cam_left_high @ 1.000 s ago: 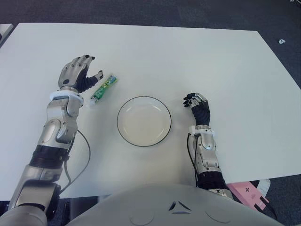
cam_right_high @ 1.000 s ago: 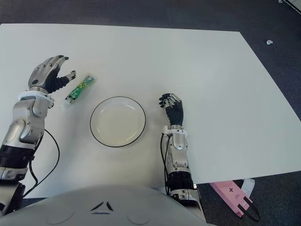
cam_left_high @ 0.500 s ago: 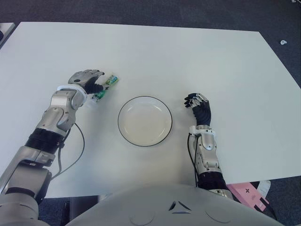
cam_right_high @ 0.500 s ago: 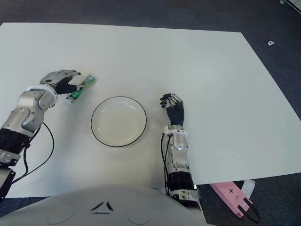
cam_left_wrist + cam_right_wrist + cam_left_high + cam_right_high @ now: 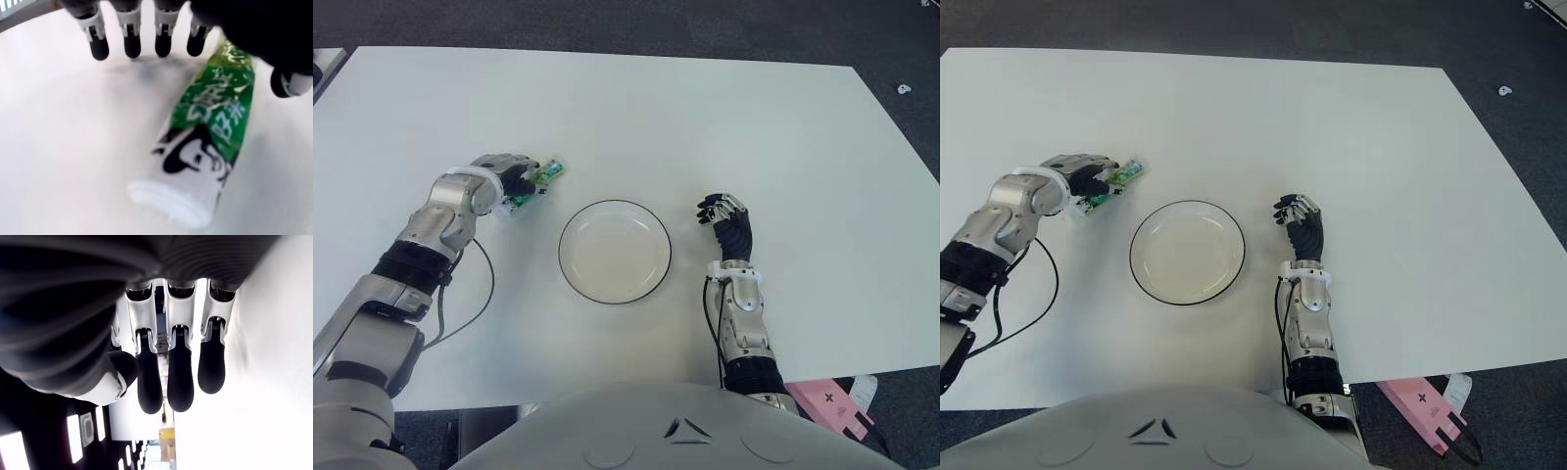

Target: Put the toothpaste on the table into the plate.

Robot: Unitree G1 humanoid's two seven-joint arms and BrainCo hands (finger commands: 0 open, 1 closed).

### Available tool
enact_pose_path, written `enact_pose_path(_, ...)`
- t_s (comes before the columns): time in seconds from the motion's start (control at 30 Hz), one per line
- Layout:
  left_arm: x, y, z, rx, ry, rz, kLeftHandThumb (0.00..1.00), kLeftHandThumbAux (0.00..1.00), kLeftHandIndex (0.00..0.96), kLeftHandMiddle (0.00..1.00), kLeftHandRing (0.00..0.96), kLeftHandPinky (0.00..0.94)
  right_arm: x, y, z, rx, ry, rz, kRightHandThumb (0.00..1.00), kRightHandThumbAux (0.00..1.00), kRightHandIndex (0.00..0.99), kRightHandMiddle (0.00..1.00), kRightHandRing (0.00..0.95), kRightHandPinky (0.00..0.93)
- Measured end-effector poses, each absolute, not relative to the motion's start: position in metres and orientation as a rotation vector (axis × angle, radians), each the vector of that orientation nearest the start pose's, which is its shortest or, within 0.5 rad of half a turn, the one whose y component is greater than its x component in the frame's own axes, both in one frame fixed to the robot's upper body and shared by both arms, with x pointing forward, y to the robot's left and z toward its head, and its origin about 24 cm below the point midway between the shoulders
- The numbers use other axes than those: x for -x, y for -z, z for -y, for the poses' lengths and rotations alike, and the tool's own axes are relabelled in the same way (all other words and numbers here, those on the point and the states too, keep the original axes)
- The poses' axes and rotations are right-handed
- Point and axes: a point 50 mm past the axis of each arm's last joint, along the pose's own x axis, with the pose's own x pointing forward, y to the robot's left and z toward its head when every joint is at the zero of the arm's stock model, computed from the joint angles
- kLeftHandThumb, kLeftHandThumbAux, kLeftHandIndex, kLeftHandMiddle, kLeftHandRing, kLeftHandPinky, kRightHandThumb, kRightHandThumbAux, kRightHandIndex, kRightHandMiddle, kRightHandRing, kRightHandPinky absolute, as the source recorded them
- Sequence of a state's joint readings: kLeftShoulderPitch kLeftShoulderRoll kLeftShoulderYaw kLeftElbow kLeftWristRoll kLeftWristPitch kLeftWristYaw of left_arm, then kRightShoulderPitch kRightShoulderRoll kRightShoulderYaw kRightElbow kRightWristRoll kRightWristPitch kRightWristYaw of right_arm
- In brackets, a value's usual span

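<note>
Left hand [image 5: 505, 178] arches over the toothpaste [image 5: 536, 183], fingers spread open, not clamped; tube lies on the table [image 5: 705, 117], left of the plate [image 5: 615, 252]. Lift and transfer remain. Right hand [image 5: 728, 223] idles right of plate, fingers loosely bent, empty.

- On the toothpaste [image 5: 215, 122], in the left wrist view, we see white characters printed along the green part of the tube; they look like East Asian script, but we cannot read them with any certainty.
- Below them, on the tube's white end, we see a black cartoon-like figure with no legible lettering.
- On the pink object [image 5: 832, 403] at the table's near edge we make out a small dark plus-shaped mark.
</note>
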State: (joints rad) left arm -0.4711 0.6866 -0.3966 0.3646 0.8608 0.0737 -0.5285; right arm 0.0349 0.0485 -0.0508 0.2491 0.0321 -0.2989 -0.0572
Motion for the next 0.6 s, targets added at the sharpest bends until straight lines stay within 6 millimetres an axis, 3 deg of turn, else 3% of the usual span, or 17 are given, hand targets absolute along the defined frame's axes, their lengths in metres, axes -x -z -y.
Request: enact_pose_path(0.6,-0.3232,-0.0685,-0.2258,-1.677,0.612,-0.468,0.276,0.224,0.0,0.0,0.0,0.0,-0.2363,-0.0026,0.1554,-0.055,0.136,0.003,0.706,0.729,0.428,0.518,0.533,0.537)
